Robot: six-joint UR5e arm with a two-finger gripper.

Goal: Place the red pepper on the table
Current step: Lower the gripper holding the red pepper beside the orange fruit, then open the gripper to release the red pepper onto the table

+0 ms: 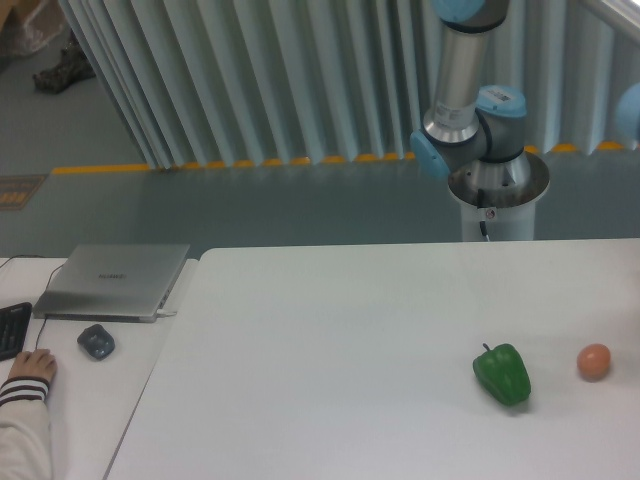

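Rising from a grey pedestal (pixel 497 195) at the 1 o'clock position behind the table (pixel 330 340), the robot arm (pixel 458 75) extends upward and leaves the frame at the top edge. The gripper is outside the camera view, so whether its fingers are released or clenched cannot be told. The red pepper is not visible anywhere in the view, so its location cannot be told either. A green bell pepper (pixel 502 373) lies on the tabletop at the 4 o'clock position, with a small orange ball (pixel 593 361) near it at 3 o'clock, the two apart. On the adjoining desk (pixel 90 400) at 9 o'clock sit a closed grey laptop (pixel 112 279), a dark mouse (pixel 96 341) and a keyboard corner (pixel 12 329). A person's hand (pixel 30 367) rests at 8 o'clock beside the mouse.
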